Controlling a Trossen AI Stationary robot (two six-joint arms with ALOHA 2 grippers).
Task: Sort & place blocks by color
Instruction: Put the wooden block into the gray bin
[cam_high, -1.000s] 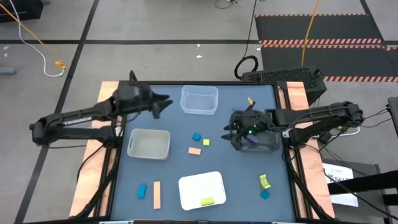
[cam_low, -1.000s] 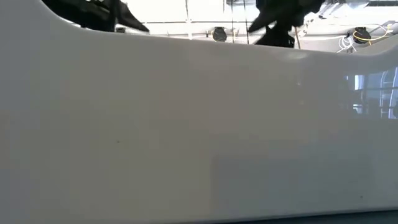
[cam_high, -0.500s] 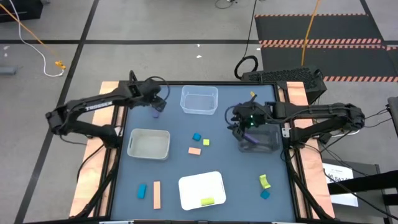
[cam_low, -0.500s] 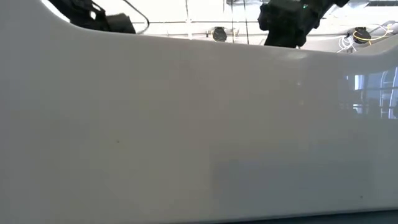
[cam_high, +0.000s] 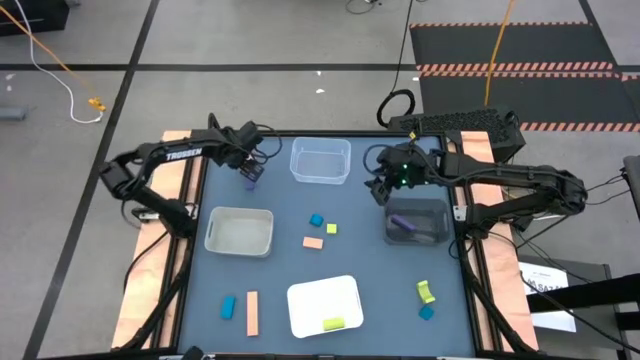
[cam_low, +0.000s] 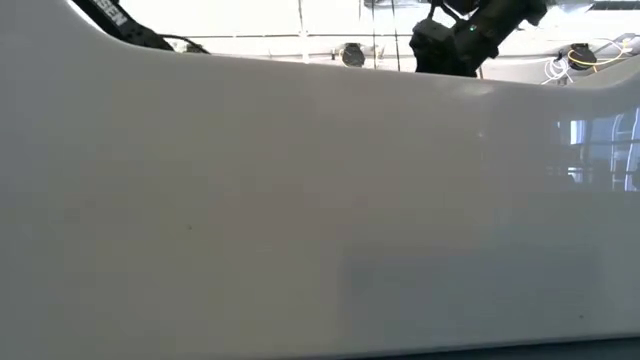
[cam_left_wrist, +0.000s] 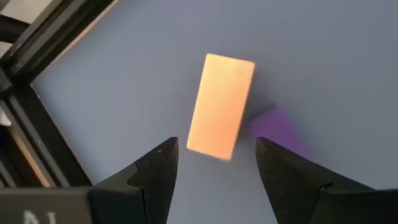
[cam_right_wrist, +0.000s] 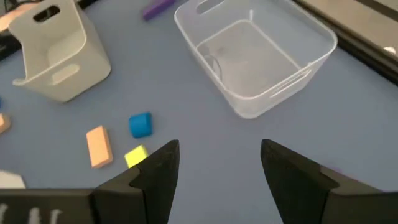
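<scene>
Along the near edge of the dark blue table top (cam_high: 370, 250) a white rectangular tray (cam_high: 325, 305) holds one yellow-green bar (cam_high: 334, 323). To its left lie a blue cube (cam_high: 228, 306) and a long tan wooden bar (cam_high: 252, 312), side by side but apart; to its right, a yellow-green block (cam_high: 425, 291) sits just above a small blue cube (cam_high: 427, 312).

Farther back, in the middle of the table, a peach flat block (cam_high: 313, 242), a blue rounded cube (cam_high: 316, 220) and a small yellow-green cube (cam_high: 331, 228) lie close together. Left of them stands a grey-white rectangular bin (cam_high: 240, 231). On the right a dark translucent bin (cam_high: 417, 221) holds a purple bar (cam_high: 401, 221).

At the far side a clear plastic bin (cam_high: 321, 160) stands with nothing visible in it. The right gripper (cam_high: 386, 190) hangs just beyond the dark bin's far left corner, its two dark fingers (cam_right_wrist: 155, 171) spread and grasping nothing. The left gripper (cam_high: 252, 172) is left of the clear bin, near the table's far left corner, pointing down over a purple block (cam_high: 250, 182). In the left wrist view its fingers (cam_left_wrist: 155, 165) stand apart with nothing between them, above a peach wooden bar (cam_left_wrist: 221, 106) lying on the table with the purple block touching its side.
</scene>
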